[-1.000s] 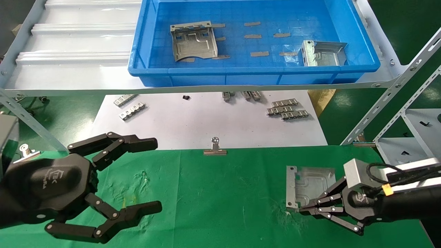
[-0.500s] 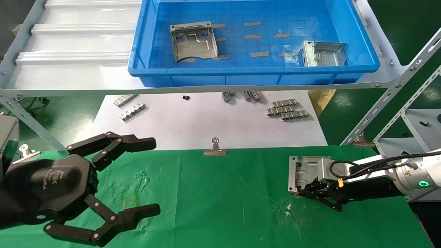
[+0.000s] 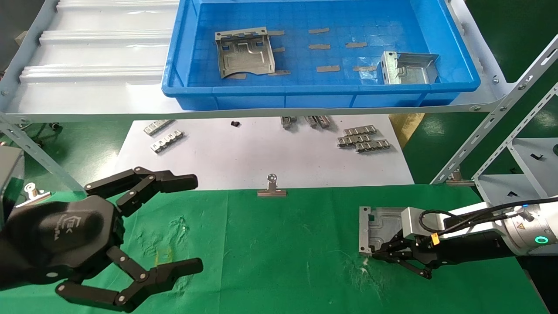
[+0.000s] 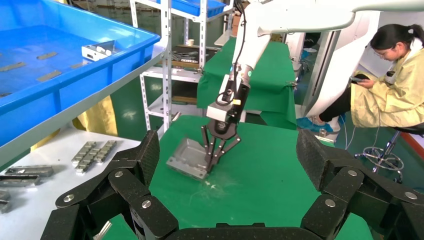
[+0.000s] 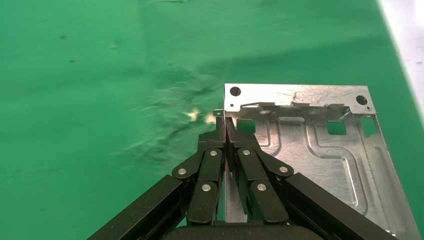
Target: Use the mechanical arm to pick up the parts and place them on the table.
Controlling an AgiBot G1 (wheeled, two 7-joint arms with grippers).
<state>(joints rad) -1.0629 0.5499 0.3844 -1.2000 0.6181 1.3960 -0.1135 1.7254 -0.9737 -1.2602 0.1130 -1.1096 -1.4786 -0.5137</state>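
My right gripper is shut on the folded edge of a silvery stamped part, holding it low over the green table at the right. In the right wrist view the jaws pinch the part's upright flange near its corner. The left wrist view shows this part slightly tilted, with its near edge at the cloth. Two more parts lie in the blue bin, one at the left and one at the right. My left gripper is open and empty at the front left.
A silver binder clip sits at the cloth's far edge. White paper behind it carries small toothed strips. The pale grey shelf holds the bin. Slanted shelf struts stand at the right. A seated person is farther off.
My right arm lowered the held part towards the cloth, moving it only a little across. The left gripper barely moved.
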